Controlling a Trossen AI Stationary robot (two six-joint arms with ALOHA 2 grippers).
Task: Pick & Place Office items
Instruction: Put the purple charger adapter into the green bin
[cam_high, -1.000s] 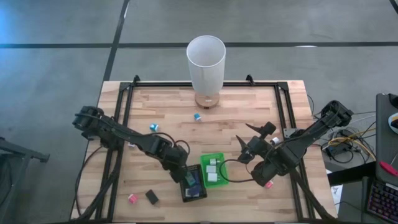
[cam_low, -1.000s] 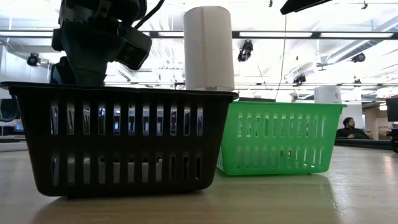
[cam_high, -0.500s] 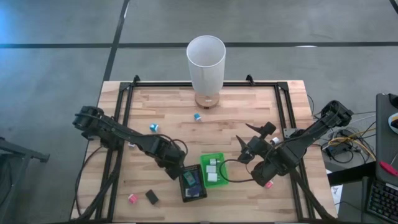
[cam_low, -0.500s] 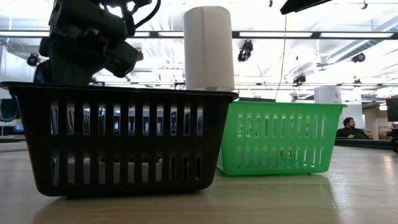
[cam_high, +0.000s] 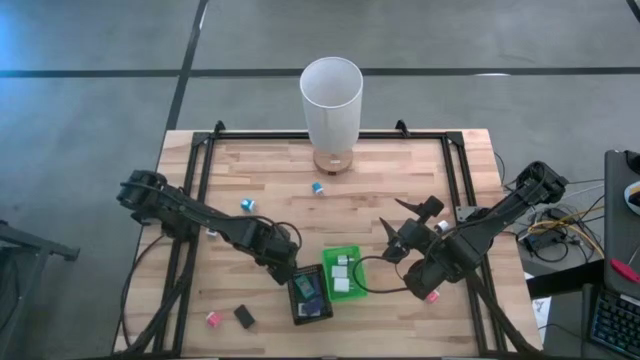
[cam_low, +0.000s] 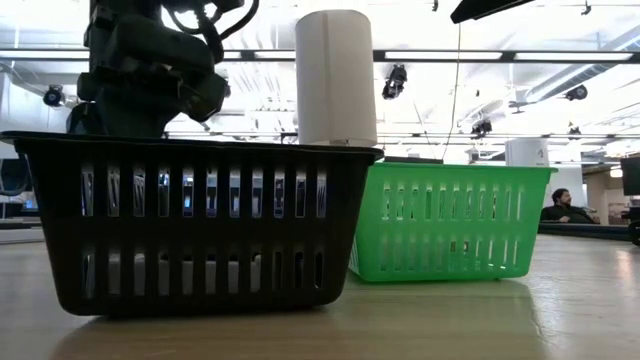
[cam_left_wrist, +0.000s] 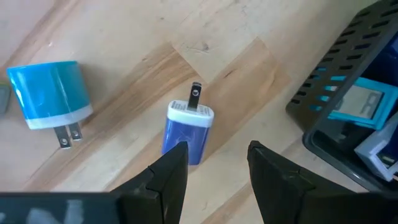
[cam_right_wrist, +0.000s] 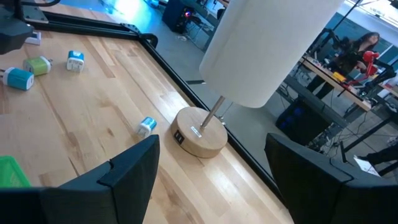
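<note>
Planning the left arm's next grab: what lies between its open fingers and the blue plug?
Only bare wood. In the left wrist view, the left gripper has the blue plug just ahead, nothing between.

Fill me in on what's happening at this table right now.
Two robot arms are sorting small office items into baskets. The left gripper, open and empty, hovers over a blue charger plug lying on the wood beside the black basket, which already holds a few items. The right gripper waits open beside the green basket, which holds white pieces. More items lie scattered on the table.
</note>
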